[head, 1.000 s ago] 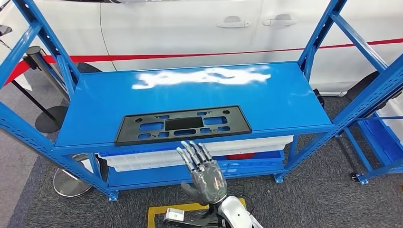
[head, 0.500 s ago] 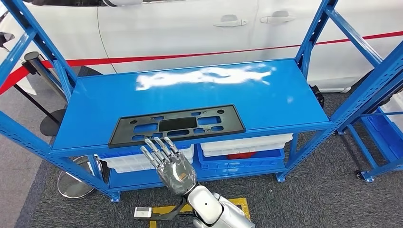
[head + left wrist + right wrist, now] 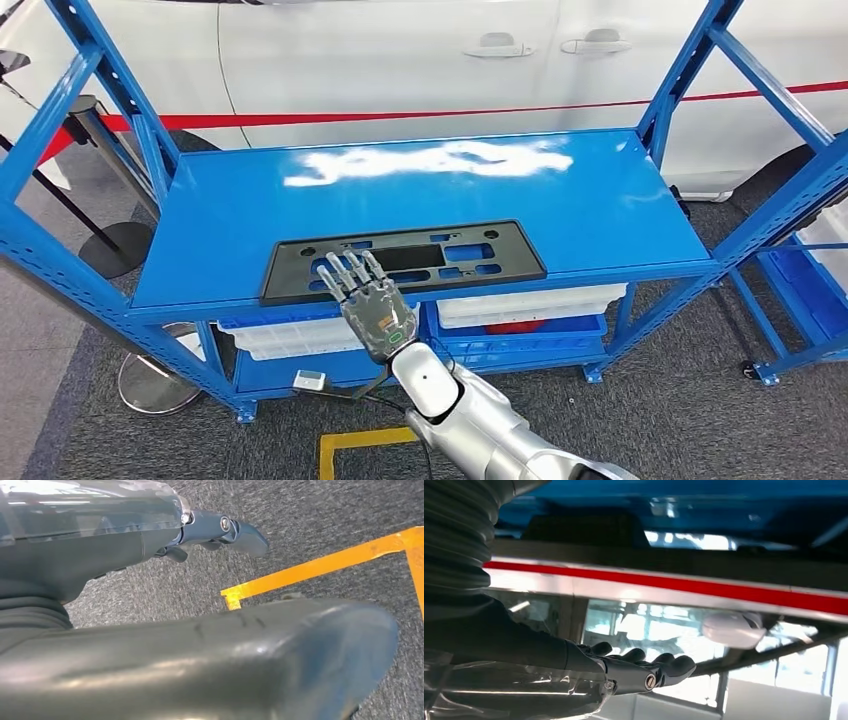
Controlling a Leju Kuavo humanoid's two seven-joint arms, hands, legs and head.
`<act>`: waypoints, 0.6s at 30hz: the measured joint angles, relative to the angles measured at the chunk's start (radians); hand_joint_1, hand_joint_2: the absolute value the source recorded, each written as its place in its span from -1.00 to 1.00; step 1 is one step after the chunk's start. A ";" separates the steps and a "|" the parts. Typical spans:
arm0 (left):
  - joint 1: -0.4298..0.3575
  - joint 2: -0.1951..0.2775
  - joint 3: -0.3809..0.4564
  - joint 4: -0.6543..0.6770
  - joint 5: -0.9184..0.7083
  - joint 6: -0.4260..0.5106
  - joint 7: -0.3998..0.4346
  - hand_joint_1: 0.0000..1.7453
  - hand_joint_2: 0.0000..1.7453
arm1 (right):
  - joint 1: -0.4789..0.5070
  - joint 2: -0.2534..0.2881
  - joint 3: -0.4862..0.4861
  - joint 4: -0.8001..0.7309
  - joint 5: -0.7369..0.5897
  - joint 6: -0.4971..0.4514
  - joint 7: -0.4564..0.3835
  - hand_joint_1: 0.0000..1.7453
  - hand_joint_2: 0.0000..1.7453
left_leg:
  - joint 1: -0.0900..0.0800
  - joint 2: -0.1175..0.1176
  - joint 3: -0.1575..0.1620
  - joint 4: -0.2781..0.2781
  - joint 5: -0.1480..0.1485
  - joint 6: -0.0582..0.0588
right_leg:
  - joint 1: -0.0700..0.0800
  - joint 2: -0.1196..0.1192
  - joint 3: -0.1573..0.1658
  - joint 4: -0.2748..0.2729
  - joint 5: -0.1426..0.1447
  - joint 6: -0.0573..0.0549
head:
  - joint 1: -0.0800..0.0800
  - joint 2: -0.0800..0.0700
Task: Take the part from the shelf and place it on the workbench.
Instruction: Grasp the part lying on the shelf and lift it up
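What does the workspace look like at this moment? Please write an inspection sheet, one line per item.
Surface: glossy blue metal shelf top, glare patch near its back edge.
Job's things: flat black plastic plate with rectangular cut-outs, lying flat at the shelf's front edge.
Clutter: white plastic bins on the lower level, in blue plastic trays.
Robot hands: right robot hand, fingers spread, over the plate's front-left part; contact cannot be judged. Left robot hand hangs above grey carpet, holding nothing.
Cables: thin dark cable under the right wrist.
Surroundings: white car behind a red barrier belt, yellow floor tape, black stanchion post.
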 joint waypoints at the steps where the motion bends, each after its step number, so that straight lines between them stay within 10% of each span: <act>1: 0.001 0.000 0.001 0.000 0.003 0.001 -0.001 -1.00 -1.00 | -0.004 0.000 -0.012 0.013 0.000 0.011 0.006 -1.00 1.00 | -0.003 -0.001 0.001 0.000 -0.001 0.001 | 0.002 0.000 -0.007 0.006 0.012 -0.003 | 0.000 0.000; 5: 0.001 -0.001 0.008 0.001 0.014 0.004 -0.012 -1.00 -1.00 | -0.037 0.000 -0.068 0.059 0.000 0.058 0.035 -1.00 1.00 | -0.015 -0.003 0.005 0.002 -0.004 0.000 | 0.018 -0.002 0.095 -0.227 0.135 -0.038 | 0.000 0.000; 10: 0.002 0.000 0.017 0.001 0.023 0.006 -0.019 -1.00 -1.00 | -0.077 0.000 -0.128 0.106 0.000 0.082 0.056 -1.00 1.00 | -0.013 0.002 0.001 0.010 -0.015 -0.023 | 0.019 -0.003 0.120 -0.291 0.152 -0.048 | -0.001 0.000; 14: 0.003 0.003 0.022 0.002 0.028 0.008 -0.019 -1.00 -1.00 | -0.095 0.000 -0.177 0.133 0.000 0.129 0.089 -1.00 1.00 | -0.004 0.003 -0.093 0.214 -0.122 -0.044 | 0.011 -0.006 0.127 -0.302 0.157 -0.057 | -0.001 0.000; 16: 0.005 0.005 0.025 0.002 0.032 0.008 -0.019 -1.00 -1.00 | -0.099 -0.002 -0.208 0.144 0.000 0.139 0.091 -0.31 1.00 | 0.003 0.003 -0.129 0.282 -0.132 -0.053 | 0.011 -0.007 0.127 -0.301 0.156 -0.056 | -0.001 0.000; 18: 0.008 0.007 0.027 0.003 0.033 0.008 -0.019 -1.00 -1.00 | -0.104 -0.003 -0.229 0.152 0.000 0.142 0.091 0.69 1.00 | 0.008 0.004 -0.088 0.194 -0.068 -0.057 | 0.009 -0.004 0.130 -0.298 0.152 -0.050 | -0.001 0.000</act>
